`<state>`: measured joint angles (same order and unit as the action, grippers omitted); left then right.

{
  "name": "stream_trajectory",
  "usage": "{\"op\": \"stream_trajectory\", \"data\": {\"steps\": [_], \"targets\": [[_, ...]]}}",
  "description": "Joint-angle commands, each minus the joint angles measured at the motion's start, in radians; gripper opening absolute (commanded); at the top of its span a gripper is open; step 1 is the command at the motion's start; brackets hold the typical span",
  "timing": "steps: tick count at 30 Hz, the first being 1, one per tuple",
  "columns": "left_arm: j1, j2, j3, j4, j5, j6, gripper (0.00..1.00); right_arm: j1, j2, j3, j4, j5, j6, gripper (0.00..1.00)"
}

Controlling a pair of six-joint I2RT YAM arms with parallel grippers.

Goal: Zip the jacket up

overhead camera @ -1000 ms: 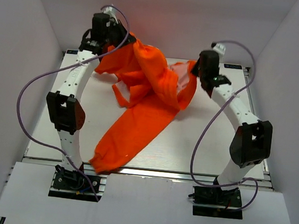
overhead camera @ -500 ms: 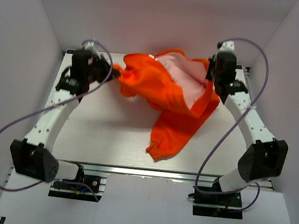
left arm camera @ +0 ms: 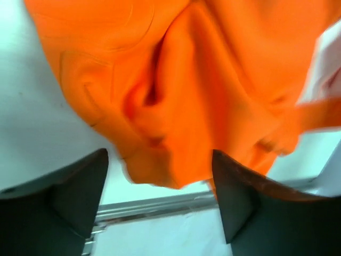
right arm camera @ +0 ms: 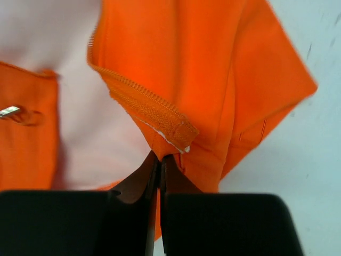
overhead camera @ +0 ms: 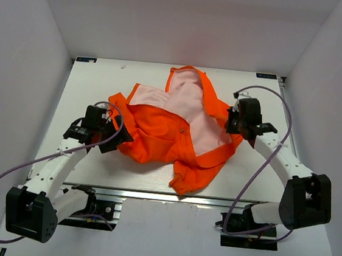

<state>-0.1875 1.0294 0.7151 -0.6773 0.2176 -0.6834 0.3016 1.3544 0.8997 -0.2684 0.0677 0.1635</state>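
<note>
The jacket lay open in the middle of the counter, pale lining up. Its zipper ran away from the right end effector, which was clamped on the hem at the zipper's end. The left end effector stood open against the jacket's left edge. No writing was readable.

Right claw clamped on jacket edge just below zipper end; pale lining left.

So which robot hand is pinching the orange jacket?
The right gripper: it is shut on the jacket just below the end of the zipper. The left gripper is wide open, holding nothing.
</note>
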Motion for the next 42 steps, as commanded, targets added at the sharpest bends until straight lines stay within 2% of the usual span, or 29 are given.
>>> {"op": "stream_trajectory", "data": {"steps": [1, 2, 6, 7, 9, 10, 13, 16, 18, 21, 22, 23, 25, 29, 31, 36, 37, 40, 42], "targets": [[0.000, -0.015, 0.108, -0.059, -0.067, 0.031, 0.92, 0.046, -0.044, 0.152, 0.020, -0.060, -0.067, 0.00], [0.000, -0.015, 0.125, -0.059, -0.075, 0.036, 0.98, 0.068, -0.063, 0.168, 0.018, -0.093, -0.114, 0.00], [0.000, 0.000, 0.217, -0.050, -0.104, 0.041, 0.98, 0.227, -0.133, 0.176, 0.018, -0.156, -0.241, 0.00], [-0.001, 0.007, 0.227, -0.038, -0.103, 0.041, 0.98, 0.305, -0.147, 0.144, 0.021, -0.195, -0.266, 0.00], [-0.001, 0.024, 0.247, -0.022, -0.101, 0.042, 0.98, 0.384, -0.181, 0.102, 0.014, -0.213, -0.312, 0.00], [0.000, 0.047, 0.263, -0.013, -0.100, 0.044, 0.98, 0.457, -0.189, 0.049, 0.009, -0.186, -0.311, 0.00], [0.000, 0.110, 0.308, 0.022, -0.103, 0.048, 0.98, 0.560, -0.192, -0.059, -0.018, -0.145, -0.245, 0.00], [0.000, 0.185, 0.357, 0.044, -0.103, 0.056, 0.98, 0.605, -0.166, -0.122, -0.066, -0.074, -0.126, 0.05], [0.000, 0.224, 0.382, 0.064, -0.104, 0.070, 0.98, 0.607, -0.166, -0.168, -0.083, -0.008, -0.072, 0.14], [-0.001, 0.306, 0.443, 0.091, -0.121, 0.090, 0.98, 0.607, -0.196, -0.185, -0.106, 0.121, 0.011, 0.37], [0.000, 0.351, 0.484, 0.103, -0.124, 0.110, 0.98, 0.607, -0.222, -0.185, -0.106, 0.150, 0.022, 0.57], [0.000, 0.374, 0.504, 0.116, -0.115, 0.119, 0.98, 0.607, -0.236, -0.185, -0.106, 0.153, 0.027, 0.73], [0.000, 0.423, 0.546, 0.139, -0.092, 0.128, 0.98, 0.607, -0.267, -0.191, -0.101, 0.135, 0.041, 0.89], [-0.015, 0.564, 0.661, 0.246, 0.014, 0.159, 0.98, 0.605, -0.340, -0.211, -0.066, 0.092, 0.100, 0.89], [-0.045, 0.676, 0.777, 0.257, 0.005, 0.174, 0.98, 0.604, -0.353, -0.209, -0.060, 0.092, 0.120, 0.89], [-0.078, 0.996, 1.139, 0.147, 0.014, 0.225, 0.98, 0.594, -0.345, -0.188, -0.110, 0.115, 0.177, 0.89], [-0.082, 1.108, 1.275, 0.087, 0.023, 0.225, 0.98, 0.593, -0.342, -0.188, -0.123, 0.115, 0.182, 0.89], [-0.101, 1.272, 1.458, 0.062, 0.040, 0.222, 0.98, 0.584, -0.339, -0.197, -0.132, 0.126, 0.215, 0.89], [-0.109, 1.331, 1.509, 0.074, 0.049, 0.208, 0.98, 0.574, -0.337, -0.222, -0.123, 0.127, 0.235, 0.89]]}}
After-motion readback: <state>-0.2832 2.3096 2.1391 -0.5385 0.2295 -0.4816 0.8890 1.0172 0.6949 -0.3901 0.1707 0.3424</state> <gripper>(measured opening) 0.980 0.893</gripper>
